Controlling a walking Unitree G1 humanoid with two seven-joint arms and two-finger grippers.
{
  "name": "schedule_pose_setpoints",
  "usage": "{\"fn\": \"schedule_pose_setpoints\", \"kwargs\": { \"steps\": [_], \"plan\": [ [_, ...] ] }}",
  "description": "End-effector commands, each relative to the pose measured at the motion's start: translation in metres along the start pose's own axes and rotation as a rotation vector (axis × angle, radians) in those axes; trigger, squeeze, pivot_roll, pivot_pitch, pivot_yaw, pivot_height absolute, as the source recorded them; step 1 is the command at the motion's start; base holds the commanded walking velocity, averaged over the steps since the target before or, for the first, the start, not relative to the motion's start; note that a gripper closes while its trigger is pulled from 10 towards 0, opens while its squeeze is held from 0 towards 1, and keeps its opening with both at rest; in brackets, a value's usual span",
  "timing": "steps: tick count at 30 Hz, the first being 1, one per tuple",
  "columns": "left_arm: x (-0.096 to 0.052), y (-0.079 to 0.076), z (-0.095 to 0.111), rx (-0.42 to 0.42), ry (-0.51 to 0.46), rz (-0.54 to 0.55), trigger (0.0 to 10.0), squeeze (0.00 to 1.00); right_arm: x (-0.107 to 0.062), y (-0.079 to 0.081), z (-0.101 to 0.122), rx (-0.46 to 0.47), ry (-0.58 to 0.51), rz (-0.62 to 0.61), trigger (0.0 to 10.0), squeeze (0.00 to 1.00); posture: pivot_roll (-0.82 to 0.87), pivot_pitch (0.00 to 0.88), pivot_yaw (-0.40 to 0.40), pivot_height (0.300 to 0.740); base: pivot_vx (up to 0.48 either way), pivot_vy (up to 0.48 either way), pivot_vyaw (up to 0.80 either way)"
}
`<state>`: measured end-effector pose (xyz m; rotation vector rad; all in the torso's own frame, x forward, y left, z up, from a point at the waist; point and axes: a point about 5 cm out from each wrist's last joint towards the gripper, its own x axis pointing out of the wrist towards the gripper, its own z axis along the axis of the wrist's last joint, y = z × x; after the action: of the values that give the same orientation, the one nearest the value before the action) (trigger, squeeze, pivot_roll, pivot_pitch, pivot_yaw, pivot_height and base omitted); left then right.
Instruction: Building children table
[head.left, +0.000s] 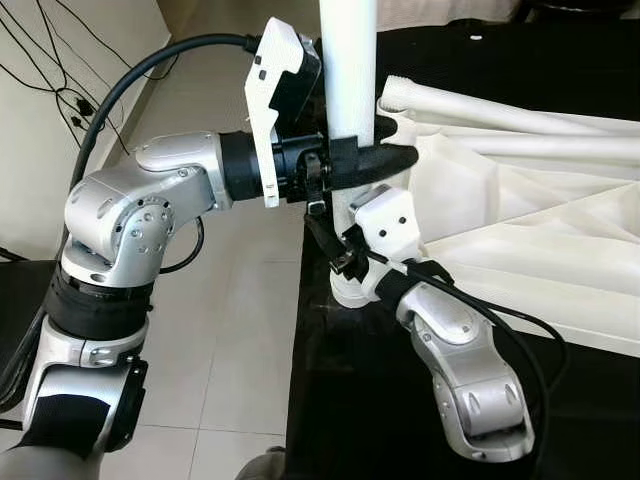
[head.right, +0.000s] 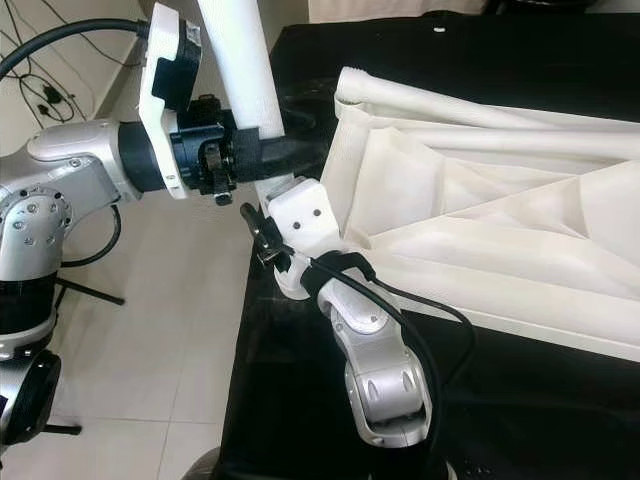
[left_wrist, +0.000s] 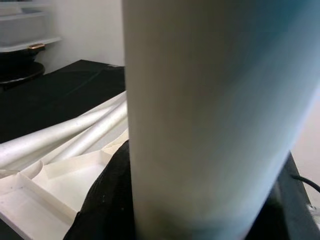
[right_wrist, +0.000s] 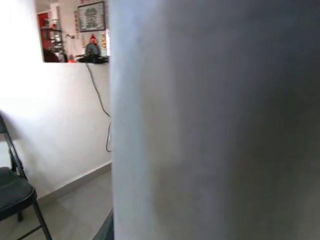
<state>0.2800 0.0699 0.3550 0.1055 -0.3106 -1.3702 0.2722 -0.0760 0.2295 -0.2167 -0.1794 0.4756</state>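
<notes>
Closest to me, my right arm is reaching up from below, and my right gripper (head.left: 345, 262) is pressing against the lower end of a white table leg (head.left: 350, 70), near where that leg meets the corner of the tabletop. I am not able to tell whether its black fingers are clamped on the leg or only resting against it; the right wrist view is showing little beyond blurred white tube.

Just above it, my left arm is coming in level from the left, and my left gripper (head.left: 372, 158) is closing its fingers around the same leg, one black finger (head.left: 390, 157) wrapping across the front. The leg is standing upright, running out of the top of the picture.

Beyond both grippers, the white tabletop (head.left: 530, 240) is lying upside down on a black work surface (head.left: 370, 420), ribbed underside showing, with further white legs (left_wrist: 65, 135) lying across it.

I am judging the leg as being seated or screwed into its corner socket. The risk I am watching: both grippers crowding one short stretch of tube could collide, or push the leg off vertical so it binds in the socket. Uneven force might also slide the tabletop toward the surface's edge beside the tiled floor (head.left: 230, 330).
</notes>
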Motion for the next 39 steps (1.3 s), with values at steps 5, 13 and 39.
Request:
{"fn": "schedule_pose_setpoints", "kwargs": {
  "steps": [5, 13, 39],
  "plan": [
    [0.019, -0.020, 0.010, 0.026, -0.028, -0.130, 0.0, 0.00, -0.004, -0.001, -0.042, 0.171, 0.224, -0.090, 10.0, 0.00, -0.03, 0.252, 0.081, 0.740, 0.000, 0.000, 0.00],
    [0.024, -0.007, 0.019, 0.018, -0.023, -0.129, 0.0, 0.00, 0.007, 0.006, -0.030, 0.258, 0.115, 0.249, 10.0, 1.00, -0.03, 0.254, 0.088, 0.740, 0.000, 0.000, 0.00],
    [0.050, -0.007, 0.040, -0.008, -0.024, -0.176, 0.0, 0.00, 0.072, -0.061, -0.008, -0.071, 0.043, 0.967, 10.0, 0.00, 0.02, 0.287, 0.097, 0.740, 0.000, 0.000, 0.00]
  ]
}}
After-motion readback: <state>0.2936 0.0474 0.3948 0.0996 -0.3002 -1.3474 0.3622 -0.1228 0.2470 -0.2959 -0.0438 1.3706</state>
